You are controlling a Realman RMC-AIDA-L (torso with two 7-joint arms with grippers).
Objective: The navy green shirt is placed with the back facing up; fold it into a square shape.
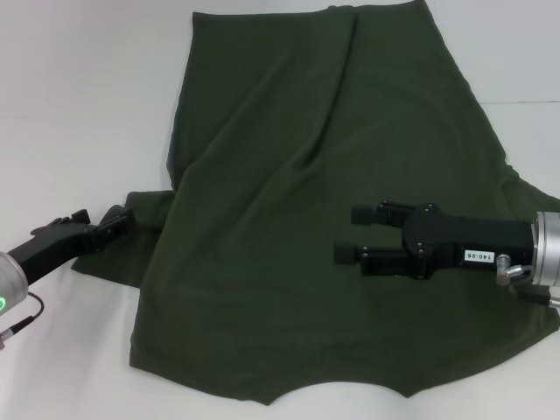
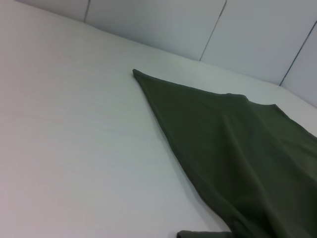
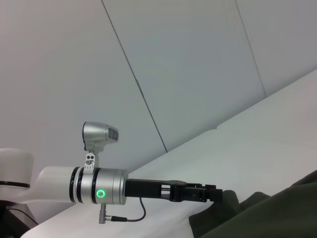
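You're early in this fold, by the look of it: the navy green shirt [image 1: 324, 219] lies spread across the white table [image 1: 79, 105], wide end toward you with the curved edge at the near side, narrowing toward the far end. It's nowhere near a square yet. One long diagonal crease runs down the body and the left edge looks turned in on itself, so a first side fold may be under way, but you can't call it finished. Your left gripper [image 1: 118, 219] sits low at the shirt's left side, right where a bunched flap of fabric, likely the sleeve, sticks out; the right wrist view shows the same thing, left gripper [image 3: 213, 194] meeting the fabric edge, but it's open, not clenched on the cloth. Your right gripper [image 1: 350, 232] hovers over the shirt's right half, jaws spread wide apart, holding nothing. The left wrist view only gives you the shirt [image 2: 237, 148] stretching off to a pointed corner on bare table. Still ahead, judging from this: both sides brought in, then the length doubled over.
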